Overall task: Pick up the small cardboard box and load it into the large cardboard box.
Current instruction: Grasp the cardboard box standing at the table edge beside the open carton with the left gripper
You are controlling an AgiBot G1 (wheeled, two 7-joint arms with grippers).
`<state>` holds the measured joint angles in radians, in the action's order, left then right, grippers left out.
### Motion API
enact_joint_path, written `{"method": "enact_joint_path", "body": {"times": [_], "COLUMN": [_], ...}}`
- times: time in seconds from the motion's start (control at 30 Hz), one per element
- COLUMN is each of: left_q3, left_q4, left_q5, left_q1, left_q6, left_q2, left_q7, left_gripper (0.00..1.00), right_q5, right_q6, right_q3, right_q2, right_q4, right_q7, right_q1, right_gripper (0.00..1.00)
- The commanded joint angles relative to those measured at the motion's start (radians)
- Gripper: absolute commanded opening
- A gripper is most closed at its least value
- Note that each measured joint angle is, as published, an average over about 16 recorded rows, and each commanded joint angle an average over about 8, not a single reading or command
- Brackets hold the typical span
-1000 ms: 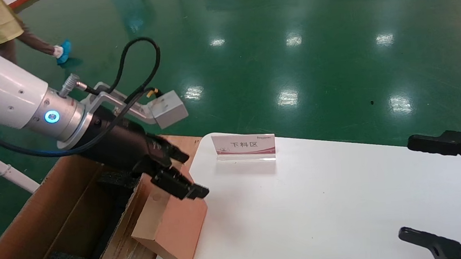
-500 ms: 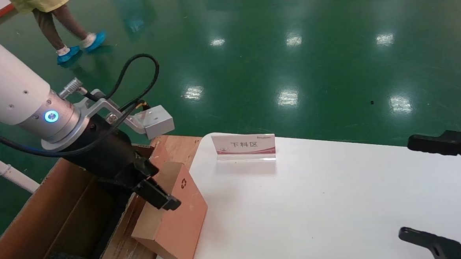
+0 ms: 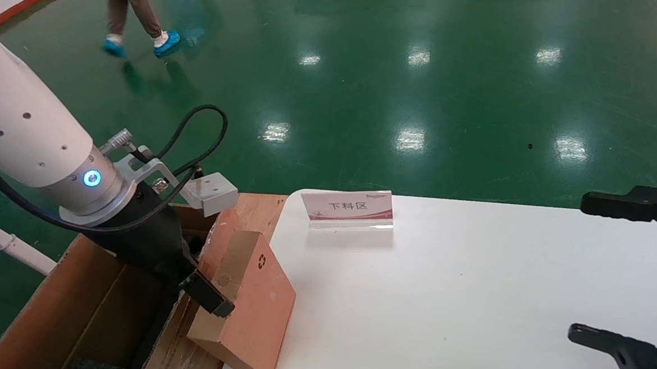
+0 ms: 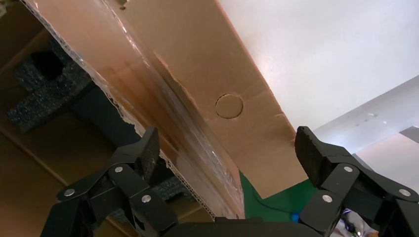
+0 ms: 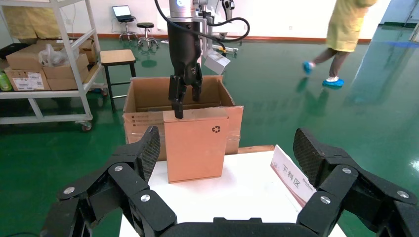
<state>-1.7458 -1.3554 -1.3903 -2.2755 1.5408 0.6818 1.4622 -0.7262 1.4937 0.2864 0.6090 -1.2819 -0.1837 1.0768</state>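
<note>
The small cardboard box (image 3: 253, 309) stands on edge at the table's left edge and leans against the large cardboard box (image 3: 82, 315); its recycling symbol faces the table. It also shows in the right wrist view (image 5: 195, 148). My left gripper (image 3: 202, 289) is open and low over the small box's top edge. In the left wrist view my left gripper (image 4: 227, 153) straddles the carton's taped wall (image 4: 163, 113) and the small box's narrow top face (image 4: 247, 128), one finger inside the carton. Black foam (image 4: 39, 94) lies inside. My right gripper (image 3: 580, 266) is open at the table's right side.
A white and red sign (image 3: 348, 209) stands at the table's (image 3: 452, 290) far edge. A person walks across the green floor (image 3: 135, 37) far behind. In the right wrist view a shelf with boxes (image 5: 44, 64) and a stool (image 5: 117, 59) stand beyond the carton.
My left gripper has moved down and back toward the carton, from above the small box's face to its top edge. The small box has not moved. The person walked to the right.
</note>
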Motion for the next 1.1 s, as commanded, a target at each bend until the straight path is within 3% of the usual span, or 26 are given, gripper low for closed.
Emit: {"method": "enact_joint_path", "body": {"times": [0.03,0.6,1.1], "left_q3": [-0.021,-0.019,-0.036], "left_q4": [0.000,-0.005,-0.004], "left_q5": [0.003,-0.009,-0.013], "left_q1": [-0.005,0.044,0.089], "left_q6": [-0.009,-0.166,-0.197], "left_q2": [0.003,-0.054,-0.059], "left_q7": [0.014,-0.027,-0.021], "left_gripper": [1.00,1.00,1.00], "right_q5": [0.000,0.001,0.002], "right_q6": [0.000,-0.001,-0.001], "right_q3": [0.000,0.001,0.002], "right_q2": [0.000,-0.001,-0.001], "right_q4": [0.000,0.000,0.000], "right_q7": [0.000,0.001,0.001], "right_q1": [0.000,0.000,0.000], "right_gripper": [1.00,1.00,1.00]}}
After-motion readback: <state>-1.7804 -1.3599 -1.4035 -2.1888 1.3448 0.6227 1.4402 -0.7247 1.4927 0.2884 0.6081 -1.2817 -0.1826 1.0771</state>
